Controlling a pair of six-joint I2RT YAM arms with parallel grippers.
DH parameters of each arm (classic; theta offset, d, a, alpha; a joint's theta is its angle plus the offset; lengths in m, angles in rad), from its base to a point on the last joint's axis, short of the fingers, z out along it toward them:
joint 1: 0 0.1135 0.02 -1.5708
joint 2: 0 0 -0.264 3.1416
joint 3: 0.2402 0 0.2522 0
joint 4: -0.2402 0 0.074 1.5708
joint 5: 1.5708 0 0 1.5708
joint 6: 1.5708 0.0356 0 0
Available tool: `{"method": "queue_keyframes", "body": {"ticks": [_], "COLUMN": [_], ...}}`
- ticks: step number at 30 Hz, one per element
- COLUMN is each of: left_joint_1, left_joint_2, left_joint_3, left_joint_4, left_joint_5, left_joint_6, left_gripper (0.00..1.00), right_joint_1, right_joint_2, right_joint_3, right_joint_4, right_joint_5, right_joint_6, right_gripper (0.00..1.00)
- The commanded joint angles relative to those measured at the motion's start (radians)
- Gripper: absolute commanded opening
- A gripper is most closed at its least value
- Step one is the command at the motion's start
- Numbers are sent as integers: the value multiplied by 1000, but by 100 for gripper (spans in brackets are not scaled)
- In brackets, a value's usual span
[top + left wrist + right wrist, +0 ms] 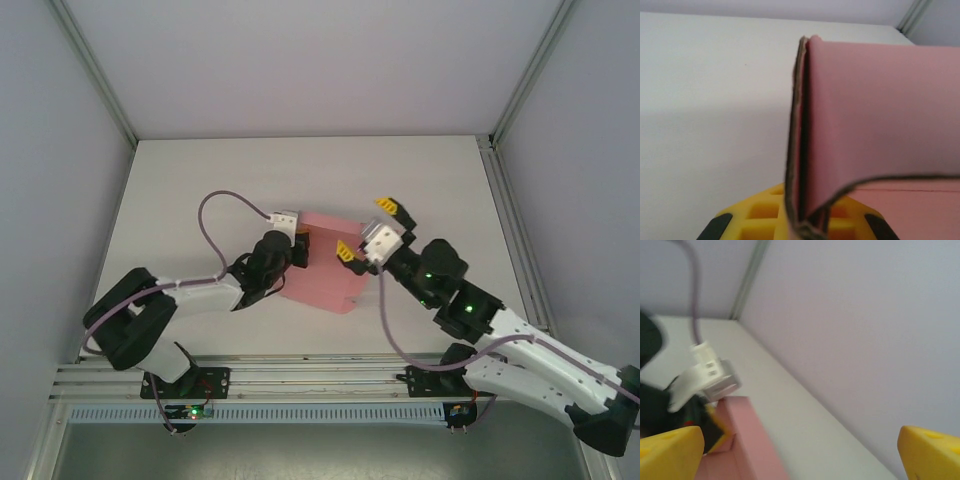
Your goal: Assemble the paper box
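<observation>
Your left hand (300,246) clamps the pink thin cardboard box (330,272), whose far right corner your open right hand (369,231) hides.

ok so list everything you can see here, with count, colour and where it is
paper box: one, pink, middle of the table, partly folded, between the two grippers
table: one, off-white, under everything
walls: three, pale grey, left, back and right of the table
rail: one, silver metal, along the table's near edge, with the arm bases on it
cables: two, purple, one looping along each arm
left gripper: one, yellow fingers on a black wrist, shut on the box's left edge, pinching a doubled layer of card
right gripper: one, yellow fingers, wide open at the box's right edge, holding nothing
</observation>
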Motion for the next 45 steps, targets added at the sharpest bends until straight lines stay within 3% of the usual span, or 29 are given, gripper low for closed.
{"method": "queue_keyframes", "body": {"ticks": [1,4,6,8,11,14,21,28,31,38,42,45], "left_joint_1": [33,55,69,88,98,97,98,98,98,99,98,98], "left_joint_2": [-89,-167,-201,-224,-257,-283,-316,-304,-296,-288,-285,-292], "left_joint_3": [-63,-118,-140,-155,-172,-178,-176,-162,-149,-121,-108,-103], "left_joint_4": [28,34,18,12,14,14,4,-15,-21,-38,-65,-100], "left_joint_5": [97,154,156,189,217,212,237,250,261,279,271,226], "left_joint_6": [44,54,56,53,54,54,49,9,-5,-50,-57,-73], "left_gripper": [0,0,0,0,0,0,0,0,0,0,0,0], "right_joint_1": [-26,-42,-51,-67,-85,-86,-111,-116,-110,-30,-12,-12], "right_joint_2": [-12,15,44,71,119,175,279,320,338,348,347,319], "right_joint_3": [124,249,298,325,340,343,329,252,223,131,127,133], "right_joint_4": [-179,-441,-555,-633,-693,-686,-553,-311,-201,75,88,16], "right_joint_5": [155,98,125,129,31,-48,-13,-159,-100,268,353,340], "right_joint_6": [244,239,238,236,225,210,196,194,227,180,168,168], "right_gripper": [98,98,98,99,98,98,98,98,98,98,98,98]}}
